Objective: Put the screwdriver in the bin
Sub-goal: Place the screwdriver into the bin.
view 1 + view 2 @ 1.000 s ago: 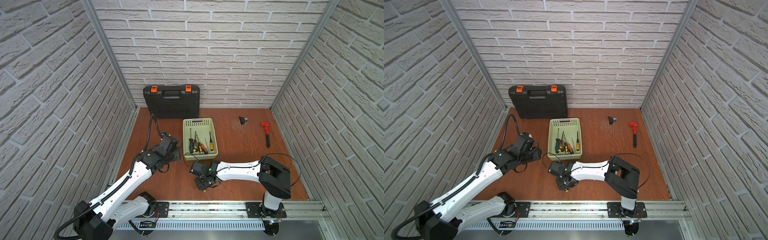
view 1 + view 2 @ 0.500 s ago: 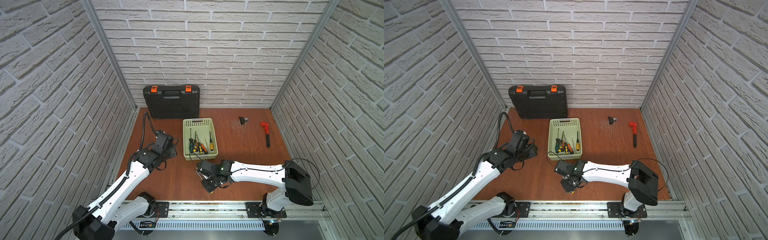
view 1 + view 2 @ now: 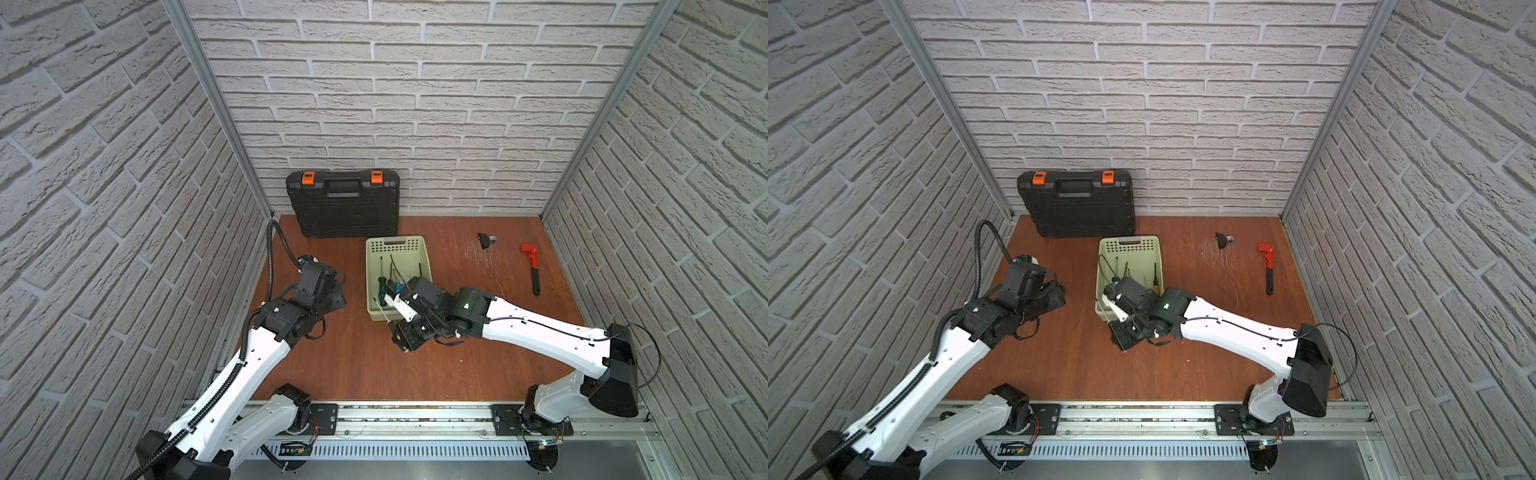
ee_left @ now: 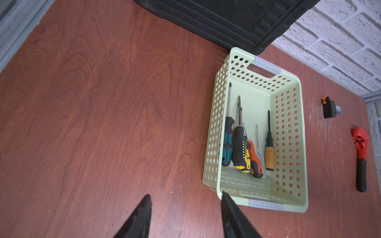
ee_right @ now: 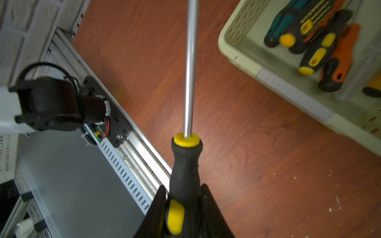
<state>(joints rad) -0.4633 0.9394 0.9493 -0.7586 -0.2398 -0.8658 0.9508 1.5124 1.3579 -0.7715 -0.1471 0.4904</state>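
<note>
**Screwdriver's gripped, bin is right ahead, shaft's just a bit crooked**

The right end effector is clenched on the black-and-yellow handle of the screwdriver, and it looks lifted off the counter. The shaft sticks straight out from the fingers. In the right wrist view it runs past the near corner of the bin, not over the inside.

In a top view the right end effector hangs just outside the bin's near short end. The shaft angles off toward the left arm's side, while the bin's long axis runs straight ahead.

My guess is the next move is mostly forward over the rim. It'd also need a small twist so the shaft lines up with the other drivers lying lengthwise in there.

The left end effector is spread apart and empty, near the bin's left wall. The right arm's got this.
</note>
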